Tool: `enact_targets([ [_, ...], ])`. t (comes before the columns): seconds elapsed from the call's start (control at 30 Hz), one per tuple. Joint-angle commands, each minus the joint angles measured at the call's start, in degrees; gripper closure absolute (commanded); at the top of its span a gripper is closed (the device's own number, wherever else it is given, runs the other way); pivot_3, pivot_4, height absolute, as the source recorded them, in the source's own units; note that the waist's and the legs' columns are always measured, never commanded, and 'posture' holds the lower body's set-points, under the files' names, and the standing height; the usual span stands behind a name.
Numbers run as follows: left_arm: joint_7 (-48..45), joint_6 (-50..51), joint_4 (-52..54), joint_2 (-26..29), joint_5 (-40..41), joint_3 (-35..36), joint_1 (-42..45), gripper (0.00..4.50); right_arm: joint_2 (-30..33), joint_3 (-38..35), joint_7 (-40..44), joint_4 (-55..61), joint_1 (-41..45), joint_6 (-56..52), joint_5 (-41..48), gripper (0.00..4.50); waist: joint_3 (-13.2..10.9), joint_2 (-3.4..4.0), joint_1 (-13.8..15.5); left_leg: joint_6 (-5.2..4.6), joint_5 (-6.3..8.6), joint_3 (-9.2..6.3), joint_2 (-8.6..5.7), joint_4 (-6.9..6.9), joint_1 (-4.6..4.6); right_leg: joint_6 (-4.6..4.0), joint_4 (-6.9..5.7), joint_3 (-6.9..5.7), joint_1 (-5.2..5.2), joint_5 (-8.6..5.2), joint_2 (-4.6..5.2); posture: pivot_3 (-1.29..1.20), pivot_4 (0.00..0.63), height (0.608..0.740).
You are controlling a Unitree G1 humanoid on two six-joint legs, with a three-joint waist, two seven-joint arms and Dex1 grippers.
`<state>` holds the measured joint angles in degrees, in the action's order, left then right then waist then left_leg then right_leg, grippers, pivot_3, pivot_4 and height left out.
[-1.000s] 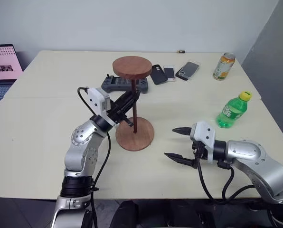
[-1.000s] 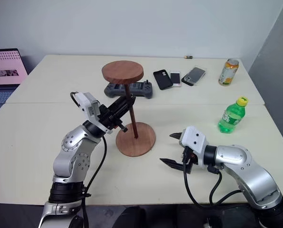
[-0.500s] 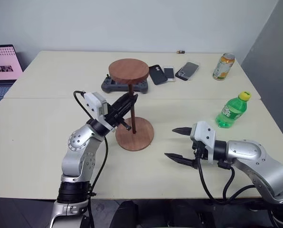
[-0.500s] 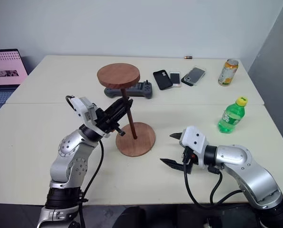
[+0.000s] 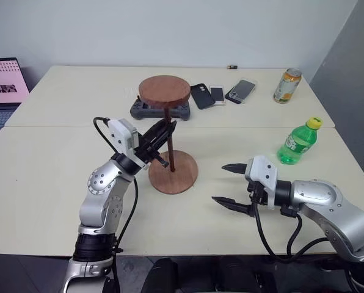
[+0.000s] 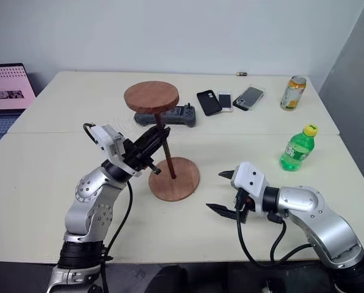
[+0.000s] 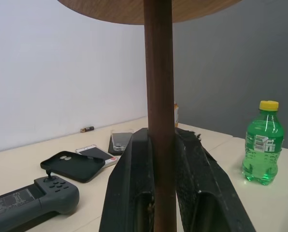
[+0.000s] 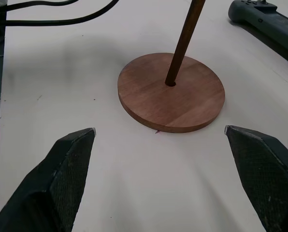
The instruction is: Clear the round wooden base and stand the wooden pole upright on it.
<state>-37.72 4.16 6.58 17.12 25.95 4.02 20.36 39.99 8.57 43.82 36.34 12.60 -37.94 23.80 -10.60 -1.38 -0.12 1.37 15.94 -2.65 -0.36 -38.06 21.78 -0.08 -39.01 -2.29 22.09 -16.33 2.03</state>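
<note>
wooden parts are seen at the middle of the cream table (image 5: 47, 177): the round wooden base (image 5: 183, 176) lies flat on the tabletop, and the wooden pole (image 5: 170, 140) is seated with its lower end at the hole in the centre of the base, as is shown in the right wrist view. the pole stands nearly upright with a slight tilt, and its small round disc (image 5: 164, 90) is carried at the top. the pole is pinched about midway along its shaft by the left gripper (image 5: 165, 129), whose two black fingers (image 7: 132, 183) are pressed against the rod from both sides. the right gripper (image 5: 229, 184) is held just above the table, near the base and on its right, with its jaws spread wide and nothing between them. behind the pole, a grey handheld controller (image 5: 146, 109) is placed, and a black phone case (image 5: 204, 95), a white phone (image 5: 218, 93) and a dark phone (image 5: 242, 89) are laid beside it. a green bottle (image 5: 300, 141) and a drinks can (image 5: 287, 85) stand to the right, well apart from the base. a laptop (image 5: 5, 82) is seen at the far left edge.
</note>
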Motion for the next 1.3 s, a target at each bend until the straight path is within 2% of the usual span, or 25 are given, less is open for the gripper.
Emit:
enact_targets([
  [0.03, 1.04, -1.27, -1.62, 0.01, -2.10, 0.10, 0.47, 4.24, 0.26, -1.06, 0.28, 1.97, 1.00, 0.92, 0.44, 0.00, 0.00, 0.00, -0.05, 0.00, 0.00, 0.01, 0.00, 0.00, 0.00, 0.00, 0.00, 0.01, 0.00, 0.00, 0.00, 0.00, 0.150, 0.740],
  [0.4, 0.75, -2.80, -1.97, -0.03, -2.51, -0.14, 0.26, 4.24, 0.31, -0.78, 0.67, 1.58, 1.39, 1.11, 0.35, 0.00, 0.00, 0.00, -0.04, 0.00, 0.00, -0.01, 0.00, 0.00, 0.00, 0.00, 0.00, 0.00, 0.00, 0.00, 0.00, 0.00, 0.150, 0.740],
  [0.8, 1.98, -1.91, 0.16, 0.73, -3.14, -0.11, -5.74, 4.24, 0.41, -0.53, 1.12, 2.04, 1.08, 0.97, 0.30, 0.00, 0.04, 0.01, 0.00, 0.00, 0.00, -0.02, 0.01, 0.01, -0.02, 0.00, 0.01, 0.00, -0.01, 0.00, 0.00, 0.00, 0.150, 0.740],
  [1.1, 3.94, -0.43, -2.98, 2.52, -5.32, -0.41, -7.60, 4.25, -0.36, -0.40, 0.39, 1.86, 1.43, 0.54, 0.19, 0.00, 0.30, 0.01, -0.02, -0.01, 0.00, -0.01, 0.02, 0.05, -0.12, 0.01, 0.01, 0.01, -0.07, -0.01, -0.02, 0.00, 0.150, 0.740],
  [1.23, 4.63, -0.14, -3.96, 3.31, -6.87, -1.52, -8.33, 4.25, -0.74, -0.16, -0.31, 1.69, 1.63, -0.03, -0.02, 0.00, 0.48, 0.05, -0.05, -0.02, 0.01, -0.01, 0.02, 0.13, -0.36, 0.04, 0.04, 0.03, -0.30, -0.02, -0.03, 0.00, 0.150, 0.740],
  [1.3, 4.81, -0.25, -4.75, 4.05, -7.86, -2.05, -8.27, 4.25, -0.77, -0.01, -0.55, 1.68, 1.72, -0.20, -0.04, 0.00, 0.51, 0.05, -0.06, -0.03, 0.03, 0.01, 0.03, 0.27, -0.81, 0.26, 0.13, 0.05, -0.72, -0.17, -0.04, 0.00, 0.150, 0.740],
])
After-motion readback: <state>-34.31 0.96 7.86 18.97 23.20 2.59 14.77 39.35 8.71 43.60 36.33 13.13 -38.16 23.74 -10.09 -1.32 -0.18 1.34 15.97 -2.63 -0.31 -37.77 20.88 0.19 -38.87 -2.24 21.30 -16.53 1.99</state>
